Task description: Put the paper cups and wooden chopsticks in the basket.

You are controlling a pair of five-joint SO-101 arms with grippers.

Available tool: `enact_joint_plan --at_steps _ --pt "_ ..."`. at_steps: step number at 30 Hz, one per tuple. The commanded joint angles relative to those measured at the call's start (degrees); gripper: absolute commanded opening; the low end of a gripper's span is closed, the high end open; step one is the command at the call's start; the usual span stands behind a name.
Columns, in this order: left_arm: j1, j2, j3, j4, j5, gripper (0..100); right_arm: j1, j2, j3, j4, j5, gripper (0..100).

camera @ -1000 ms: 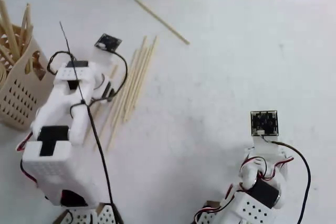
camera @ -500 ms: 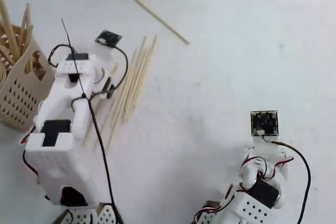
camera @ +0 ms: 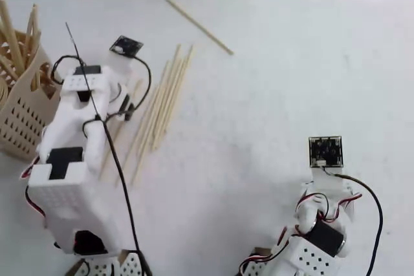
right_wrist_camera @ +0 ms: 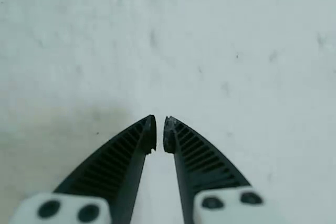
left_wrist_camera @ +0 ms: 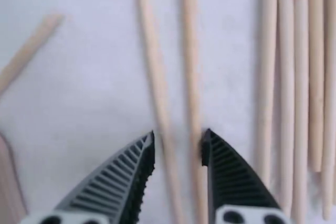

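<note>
**Left arm works beside the basket on a white table [camera: 278, 82]**

The left arm [camera: 71, 140] stands just beside the basket [camera: 26, 111], which holds upright sticks [camera: 13, 43]. The wooden chopsticks [camera: 162, 98] lie flat on the arm's far side from the basket, with a lone chopstick [camera: 199, 26] farther off. The left gripper [left_wrist_camera: 178, 140] has its fingers apart, straddling two of the chopsticks. The right gripper [right_wrist_camera: 159, 132], well apart from the basket, has its fingers together over the table.

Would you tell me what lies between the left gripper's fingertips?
Two wooden chopsticks lie in the open left gripper's gap, in the left wrist view.
</note>
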Motion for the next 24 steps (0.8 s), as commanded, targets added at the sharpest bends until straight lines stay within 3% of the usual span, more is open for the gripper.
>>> enact_joint_plan --at_steps 1,9,16,24 --pt "-0.57 1.1 -3.25 1.05 -0.26 16 0.48 -0.22 0.53 0.22 -0.09 4.5" --pt "1.27 6.99 -10.73 14.77 0.18 2 0.48 -0.22 0.53 0.22 -0.09 4.5" --pt "1.36 6.55 -15.3 16.88 2.11 2 0.48 -0.22 0.53 0.22 -0.09 4.5" --pt "2.77 -6.11 -17.67 22.07 3.25 2 0.48 -0.22 0.53 0.22 -0.09 4.5"
